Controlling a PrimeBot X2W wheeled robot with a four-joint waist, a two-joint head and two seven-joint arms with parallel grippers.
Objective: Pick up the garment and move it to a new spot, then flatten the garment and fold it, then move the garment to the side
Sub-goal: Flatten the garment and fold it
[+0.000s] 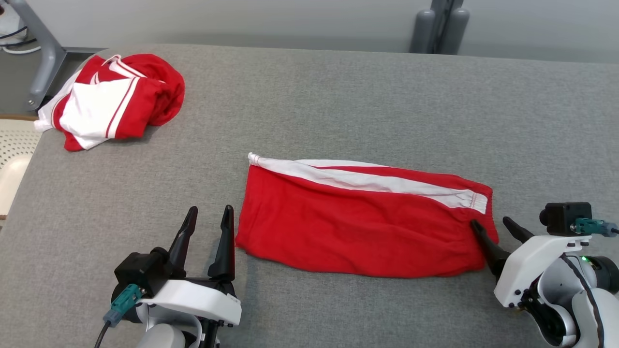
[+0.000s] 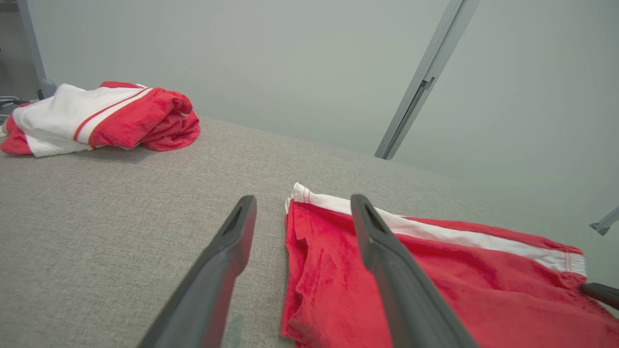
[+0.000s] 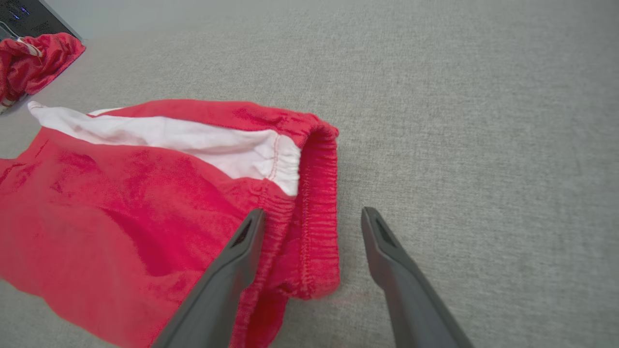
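**Red Shorts Lay Flat Between 2 Open Grippers**

The garment (image 1: 362,227), a pair of red shorts, lay spread flat on the grey cloth-covered table (image 1: 338,96). It sat in the near middle of the surface with its long side running left to right. A white stripe (image 1: 367,180) ran along its far edge, from the far left corner to the gathered waistband (image 3: 314,217) at the right end. Low wrinkles crossed the red cloth.

The left gripper (image 1: 210,209) stood just beside the garment's left edge, over bare table. Its 2 dark fingers were spread apart and pointed toward the far side. Nothing was between them, and it gripped nothing.

The right gripper (image 1: 489,221) was at the garment's right end, also spread wide. Its 2 fingers straddled the waistband's outer edge: 1 lay over the red cloth and the other over bare table to the right. The cloth was not pinched. Whether the finger over the cloth touched it could not be told.

At the far left corner of the table, well apart from the shorts, a second red and white garment (image 1: 116,99) sat in a loose crumpled heap. Beyond that corner stood a grey frame leg (image 1: 43,53), and a grey post (image 1: 437,24) rose behind the table's far edge.
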